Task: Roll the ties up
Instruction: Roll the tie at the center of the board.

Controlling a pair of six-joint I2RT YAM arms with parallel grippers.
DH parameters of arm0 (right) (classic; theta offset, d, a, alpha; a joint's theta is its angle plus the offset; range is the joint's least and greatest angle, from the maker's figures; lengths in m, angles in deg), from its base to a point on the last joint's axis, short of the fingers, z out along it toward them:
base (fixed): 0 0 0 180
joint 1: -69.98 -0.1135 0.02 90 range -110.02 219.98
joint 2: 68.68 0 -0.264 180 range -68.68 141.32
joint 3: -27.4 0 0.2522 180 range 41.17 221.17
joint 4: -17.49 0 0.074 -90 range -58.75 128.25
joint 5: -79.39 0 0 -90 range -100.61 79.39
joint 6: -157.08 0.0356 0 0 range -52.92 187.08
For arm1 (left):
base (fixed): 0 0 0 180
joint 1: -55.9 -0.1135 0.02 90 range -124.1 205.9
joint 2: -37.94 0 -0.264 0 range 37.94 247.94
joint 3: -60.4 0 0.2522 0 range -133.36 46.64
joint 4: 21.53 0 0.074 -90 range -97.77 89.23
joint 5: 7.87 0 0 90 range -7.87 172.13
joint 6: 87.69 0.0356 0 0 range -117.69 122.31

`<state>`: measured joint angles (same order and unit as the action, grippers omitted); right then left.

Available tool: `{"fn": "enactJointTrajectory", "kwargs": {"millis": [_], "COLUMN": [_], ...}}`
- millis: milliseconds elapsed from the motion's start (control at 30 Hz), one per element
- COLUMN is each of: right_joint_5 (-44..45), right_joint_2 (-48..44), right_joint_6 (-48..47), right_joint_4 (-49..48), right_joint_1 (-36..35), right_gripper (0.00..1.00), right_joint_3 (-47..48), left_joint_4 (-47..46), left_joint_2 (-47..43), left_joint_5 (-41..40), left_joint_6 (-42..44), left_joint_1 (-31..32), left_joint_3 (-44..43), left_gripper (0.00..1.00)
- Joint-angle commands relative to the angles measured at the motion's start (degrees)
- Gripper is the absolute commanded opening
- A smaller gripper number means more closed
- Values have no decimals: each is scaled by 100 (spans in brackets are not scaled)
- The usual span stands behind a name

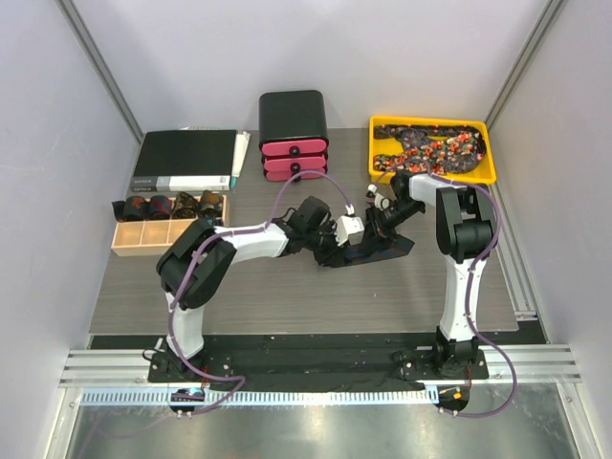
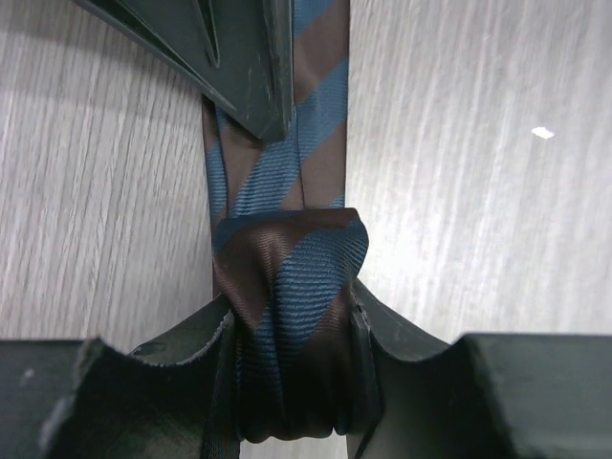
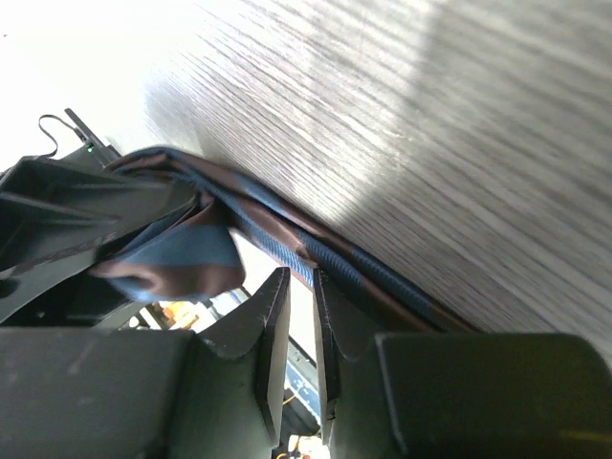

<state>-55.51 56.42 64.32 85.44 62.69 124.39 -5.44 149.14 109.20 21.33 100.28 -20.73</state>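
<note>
Robot lab test cell: plain white panel walls (image 1: 382, 57), grey aluminium corner struts (image 1: 102, 67), white-and-black robot arms (image 1: 244, 241) (image 1: 461, 282) bolted to a black base plate (image 1: 316, 359) on slotted aluminium rails (image 1: 316, 379), grey wood-grain tabletop (image 1: 287, 296).

**Nose to nose**

The left arm (image 1: 239, 241) folds at the elbow, and its forearm runs toward 3 o'clock. The left gripper (image 2: 292, 382) has its fingers (image 2: 397, 359) clamped on the rolled end of the tie (image 2: 292, 277). The right arm (image 1: 464, 273) stands upright with its wrist bent toward 8 o'clock. The right gripper (image 3: 298, 287) faces the left one, jaws a narrow slit apart; whether they pinch anything is unclear.
</note>
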Motion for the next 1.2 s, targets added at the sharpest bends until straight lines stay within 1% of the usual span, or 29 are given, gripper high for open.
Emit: {"fn": "enactJointTrajectory", "kwargs": {"millis": [0,167,233,300,333,367,433,467,567,667,1033,1100,1167], "right_joint_5": [1283,1160,880,572,205,1,-360,-683,-975,-1099,-1389,-1416,-1372], "right_joint_2": [287,252,191,33,-46,-125,-328,-398,-565,-583,-337,-284,-241], "right_joint_6": [-181,-172,-216,-251,-242,-233,-76,-5,268,522,663,637,619], "right_joint_4": [-243,-216,-199,-164,-155,-163,-207,-277,-488,-690,-1086,-1104,-1113], "right_joint_1": [70,70,70,87,87,79,87,79,26,-36,-369,-405,-414], "right_gripper": [23,22,23,27,29,32,37,41,47,47,47,44,33], "right_joint_3": [-105,-87,-113,-157,-174,-201,-218,-236,-236,-219,-420,-456,-517], "left_joint_4": [-84,899,1102,1287,1331,1419,1490,1481,1516,1542,1622,1630,1613], "left_joint_2": [-371,95,226,306,384,420,516,534,578,587,719,754,772], "left_joint_5": [-211,-536,-676,-895,-966,-1010,-1063,-1063,-1055,-1029,-1063,-1064,-1081], "left_joint_6": [-550,-163,-5,48,40,14,13,31,127,163,224,242,268], "left_joint_1": [-114,-87,-17,70,97,106,132,132,167,168,176,176,167], "left_joint_3": [225,-179,-249,-285,-329,-346,-390,-391,-364,-364,-496,-522,-531], "left_gripper": [0,1,2,4,4,5,6,6,8,9,12,12,12]}}
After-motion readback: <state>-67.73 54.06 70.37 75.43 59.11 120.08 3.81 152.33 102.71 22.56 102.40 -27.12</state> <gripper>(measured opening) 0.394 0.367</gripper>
